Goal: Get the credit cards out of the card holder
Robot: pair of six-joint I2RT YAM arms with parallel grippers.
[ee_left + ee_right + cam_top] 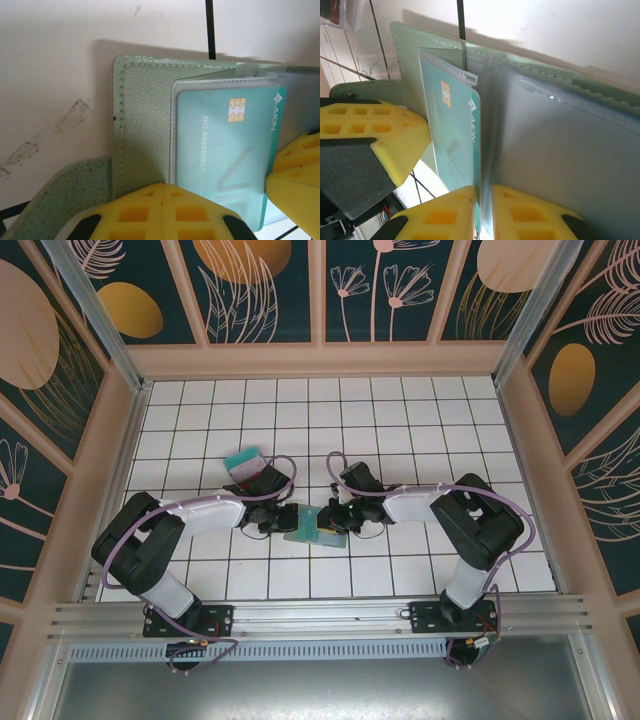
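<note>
In the top view both arms reach inward and meet at the middle of the white tiled table (400, 420). There the card holder (303, 530) stands half open between the left gripper (283, 520) and the right gripper (333, 523).

In the left wrist view, the left gripper (164, 200) sits at the bottom centre of the frame. Its yellow pads are pressed together with no gap at the seam. The pale green cover of the card holder (142, 125) runs straight down into that seam, so the jaws appear clamped on the cover's lower edge. A teal chip card (225, 150) lies in a clear sleeve just right of the cover. One yellow finger (295, 170) of the right gripper touches the sleeve at the right edge of the frame.

In the right wrist view, the right gripper (486, 200) is at the bottom of the frame, its jaws drawn very narrow. They are still part open around the lower edge of a clear sleeve of the card holder (405, 45). The teal chip card (455, 140) stands edge-on in the sleeve to the left. A finger (395, 135) of the left gripper presses in from the left of the frame.

Up and to the left of the grippers in the top view, a loose teal card (241, 457) lies on the tiles. A red card (258, 472) lies right against it; whether they overlap cannot be told
</note>
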